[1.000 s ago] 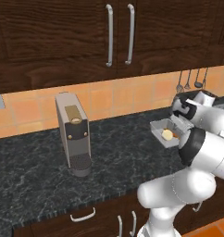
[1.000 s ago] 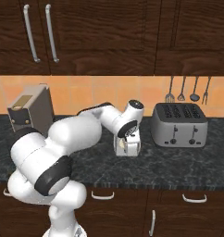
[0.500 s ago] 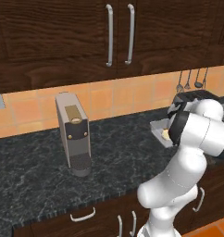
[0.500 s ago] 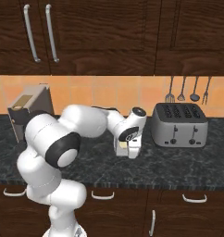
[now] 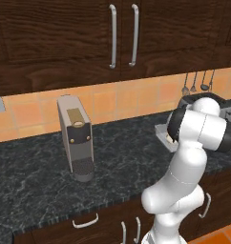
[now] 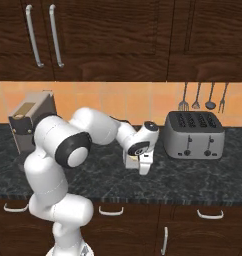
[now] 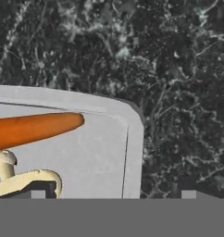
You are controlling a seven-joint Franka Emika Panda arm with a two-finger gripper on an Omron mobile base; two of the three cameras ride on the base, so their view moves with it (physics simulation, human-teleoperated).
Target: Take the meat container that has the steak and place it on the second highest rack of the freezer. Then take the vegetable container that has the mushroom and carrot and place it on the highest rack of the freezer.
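On counter, by toaster: veg tray [image 7: 100, 152] flat on the dark counter [image 7: 178, 69], one corner in hand view; also just visible behind the arm in left base view.
Contents: carrot [image 7: 35, 128] lying along tray floor, mushroom [image 7: 21, 178] beside it near the bottom edge.
Gripper: gripper [image 6: 143, 162] low over the tray, jaws wide, nothing held; fingertips straddle the tray's corner wall, contact not clear.
Change: over the last second the arm has folded in tighter and the hand has dropped lower onto the tray; jaws barely starting to narrow.
Meaning: looks like the grasp on the veg tray is about to begin, so probably second half of task; meat tray's placing can't be checked from here.
Arm pose: elbow high and bent, forearm reaching forward, wrist pointing down at the counter.
Surroundings: toaster [image 6: 194, 135] just right of gripper, coffee machine [image 5: 75, 137] well apart to the left, utensils [image 6: 203, 97] hanging on wall, cabinets [image 5: 122, 33] above.
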